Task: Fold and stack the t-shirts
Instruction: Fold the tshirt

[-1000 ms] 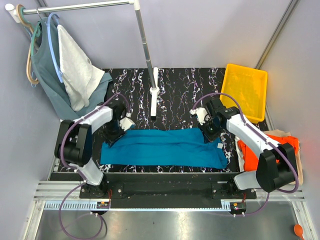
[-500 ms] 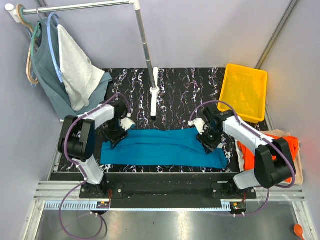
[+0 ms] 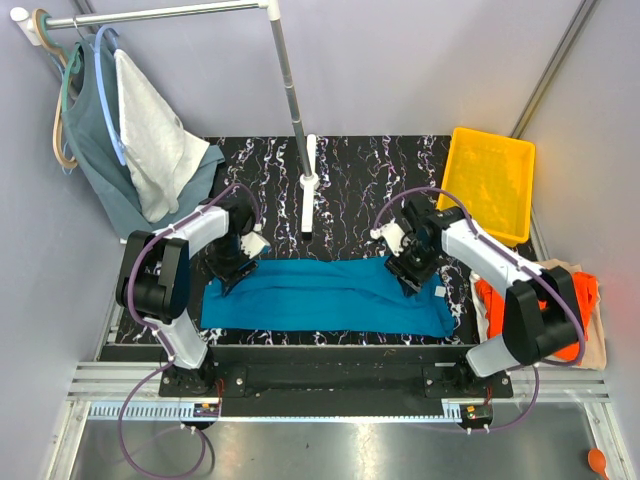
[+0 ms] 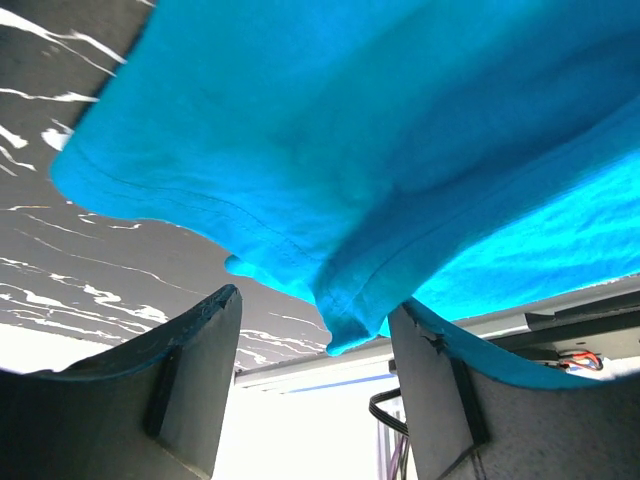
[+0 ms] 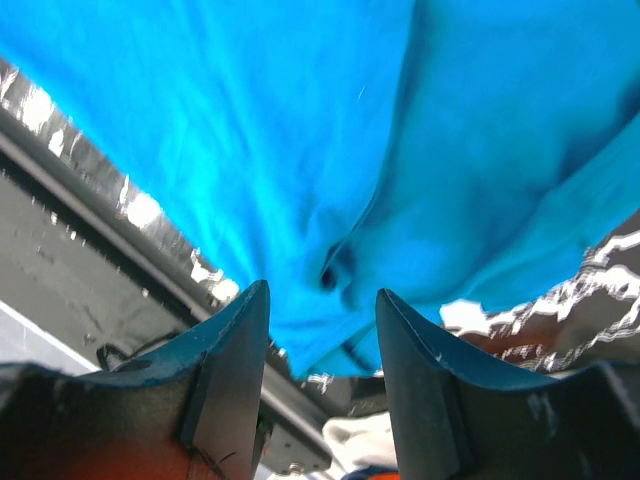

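A teal-blue t-shirt (image 3: 325, 295) lies folded into a long strip across the near part of the black marbled table (image 3: 350, 170). My left gripper (image 3: 232, 262) hovers open over the strip's far left corner. In the left wrist view the teal cloth (image 4: 380, 150) fills the top, and a loose corner hangs just beyond the spread fingers (image 4: 195, 365). My right gripper (image 3: 407, 262) stands open over the far right edge, and its fingers (image 5: 235, 350) frame teal folds (image 5: 330, 150) without pinching them. An orange t-shirt (image 3: 575, 295) lies on a cream one (image 3: 598, 345) at the right.
A yellow bin (image 3: 490, 180) sits at the back right. A hanger stand's pole (image 3: 292, 100) rises from a white base (image 3: 308, 195) at mid-table. A grey-green top (image 3: 95, 160) and a white cloth (image 3: 150, 140) hang at the back left.
Both grippers have opened and let go of the teal shirt's far edge. The right gripper dipped toward the cloth, then drew back slightly to the left.
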### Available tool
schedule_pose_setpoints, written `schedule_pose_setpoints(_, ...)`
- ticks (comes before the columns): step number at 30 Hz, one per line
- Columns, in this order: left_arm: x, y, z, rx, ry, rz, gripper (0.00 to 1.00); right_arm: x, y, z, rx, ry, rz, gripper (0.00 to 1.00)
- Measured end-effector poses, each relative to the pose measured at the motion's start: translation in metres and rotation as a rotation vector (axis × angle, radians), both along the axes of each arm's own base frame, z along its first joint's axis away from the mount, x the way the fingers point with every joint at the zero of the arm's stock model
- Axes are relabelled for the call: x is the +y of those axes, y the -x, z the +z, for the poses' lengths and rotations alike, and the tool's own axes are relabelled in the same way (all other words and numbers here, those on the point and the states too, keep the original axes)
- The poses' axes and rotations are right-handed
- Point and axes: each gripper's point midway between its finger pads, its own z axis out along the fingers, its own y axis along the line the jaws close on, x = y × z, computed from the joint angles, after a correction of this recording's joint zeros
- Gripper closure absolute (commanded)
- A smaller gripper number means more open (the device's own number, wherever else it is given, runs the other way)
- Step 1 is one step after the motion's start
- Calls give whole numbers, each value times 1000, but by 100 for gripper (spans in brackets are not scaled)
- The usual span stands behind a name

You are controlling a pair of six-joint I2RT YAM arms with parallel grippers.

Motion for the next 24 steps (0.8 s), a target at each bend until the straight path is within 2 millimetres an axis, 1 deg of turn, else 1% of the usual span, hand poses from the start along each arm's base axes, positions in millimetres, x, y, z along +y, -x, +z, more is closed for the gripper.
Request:
schedule_pose_setpoints(2,0,-1,0,-4,1,0,36,4,-8,-4,1,-3,0,46)
schedule_pose_setpoints(4,0,-2,0,-5,2,-3,36,6,-12,-10,11,-2,-1,46)
schedule_pose_setpoints(7,0,-2,0,-4,2,-4,36,7,-13,-18,35,6,-3,47)
schedule_pose_setpoints(9,0,-2,-1,-1,1,-5,36,7,-14,-22,40,8,-4,49)
schedule_pose_setpoints(10,0,-2,-1,0,1,-6,36,8,-15,-22,38,7,-4,51)
schedule_pose_setpoints(11,0,-2,-2,1,1,-7,36,8,-16,-23,36,6,-5,64)
schedule_pose_setpoints(12,0,-2,-2,2,1,-7,36,9,-16,-23,32,4,-5,72)
schedule_pose_setpoints(14,0,-3,-3,3,1,-7,36,10,-17,-23,29,-3,-8,92)
schedule_pose_setpoints(17,0,-3,-3,3,1,-7,36,14,-17,-23,33,-18,-11,100)
schedule_pose_setpoints(21,-1,-4,-4,-1,1,-7,36,16,-13,-23,41,-18,-2,100)
schedule_pose_setpoints(24,-1,-5,-5,-1,1,-10,36,18,-6,-20,52,-13,20,100)
